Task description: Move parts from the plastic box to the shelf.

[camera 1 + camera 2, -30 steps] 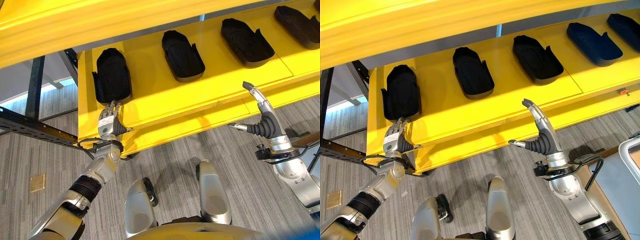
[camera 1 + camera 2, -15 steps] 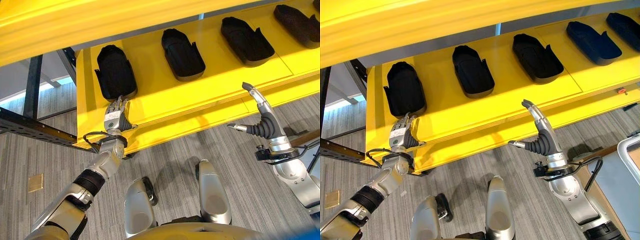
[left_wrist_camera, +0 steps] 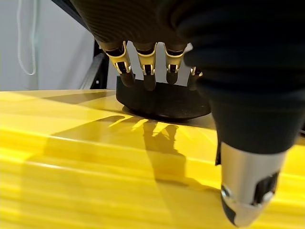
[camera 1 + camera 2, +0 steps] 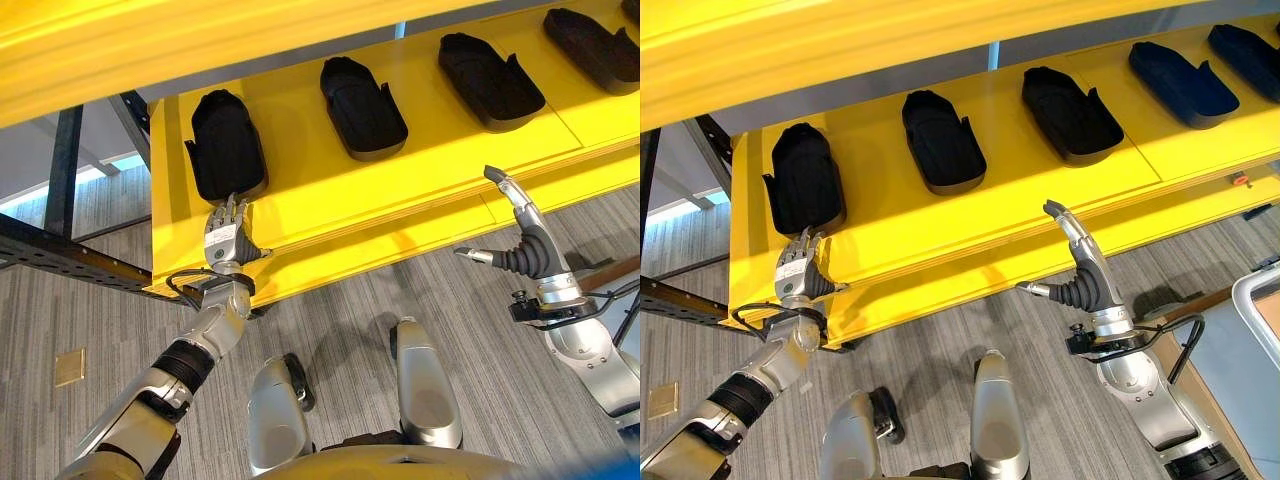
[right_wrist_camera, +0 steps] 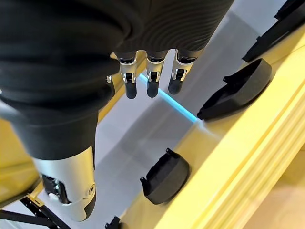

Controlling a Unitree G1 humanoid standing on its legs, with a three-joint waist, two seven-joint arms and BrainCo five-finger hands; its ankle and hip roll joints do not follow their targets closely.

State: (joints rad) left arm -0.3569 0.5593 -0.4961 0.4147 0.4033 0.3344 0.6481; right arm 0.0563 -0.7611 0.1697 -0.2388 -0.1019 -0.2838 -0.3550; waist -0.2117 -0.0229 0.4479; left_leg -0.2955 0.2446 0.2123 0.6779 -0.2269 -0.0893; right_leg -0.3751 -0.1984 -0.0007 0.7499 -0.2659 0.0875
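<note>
Several black moulded parts lie in a row on the yellow shelf (image 4: 330,190). My left hand (image 4: 222,240) reaches up to the shelf's front edge and is open and empty. Its straight fingers (image 3: 145,62) point at the near edge of the leftmost part (image 4: 225,145), also seen close ahead (image 3: 167,102); I cannot tell whether they touch it. My right hand (image 4: 530,250) hovers in front of the shelf edge, below the third part (image 4: 490,80). It is open with the fingers straight up and the thumb out sideways, and it holds nothing.
A second yellow board (image 4: 200,50) overhangs the shelf from above. A black metal frame (image 4: 60,260) stands to the left of the shelf. A pale-rimmed container (image 4: 1258,300) shows at the far right, over grey carpet.
My left hand moved slightly and the leftmost part shifted a little deeper onto the shelf and to the right. The right hand has stayed still.
</note>
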